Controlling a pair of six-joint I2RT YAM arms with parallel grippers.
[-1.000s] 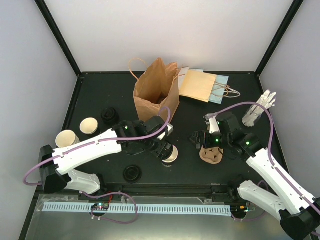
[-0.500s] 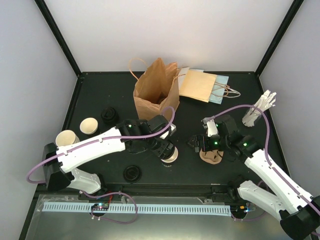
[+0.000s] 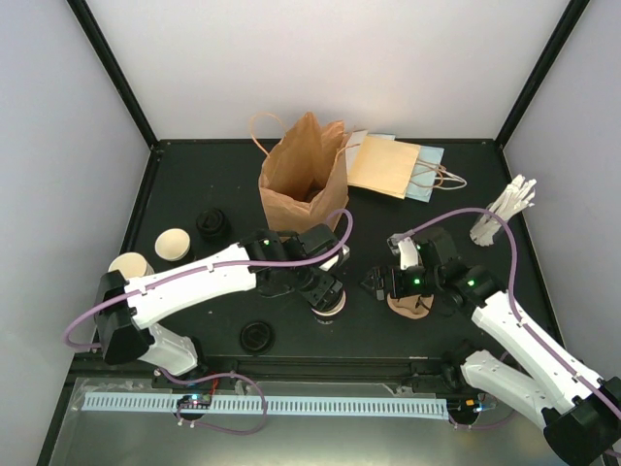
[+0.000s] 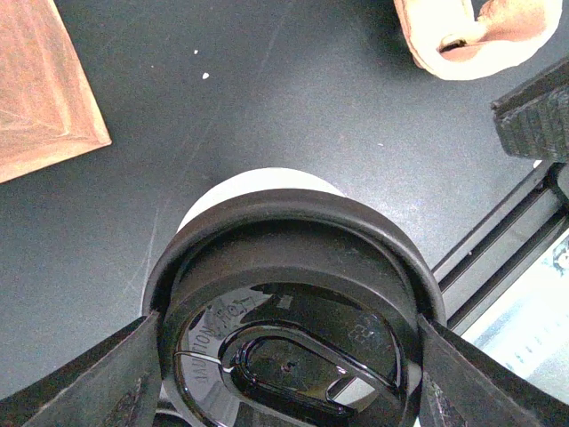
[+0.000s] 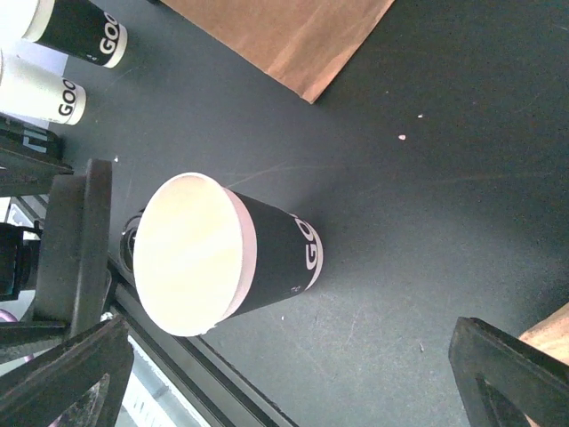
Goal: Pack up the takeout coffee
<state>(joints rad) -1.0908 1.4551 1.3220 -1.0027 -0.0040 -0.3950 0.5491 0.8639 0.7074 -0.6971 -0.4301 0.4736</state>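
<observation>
Cups [image 5: 222, 258] [image 5: 76, 31] [image 5: 40, 89] — three; left gripper [image 3: 326, 291] clamps one lid [image 4: 293, 267] — right gripper [image 3: 376, 283] spread wide.

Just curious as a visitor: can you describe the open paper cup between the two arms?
The paper cup stands upright on the dark table. It is cream-white, with a black sleeve bearing white letters. Its round rim is open, with no lid on. The left tool holds a black lid just over it; contact is unclear.

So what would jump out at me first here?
Probably the left gripper, mid-table, pinching a black lid just over an open paper cup, while the right gripper hangs open close by. Behind them a brown paper bag stands open.
</observation>
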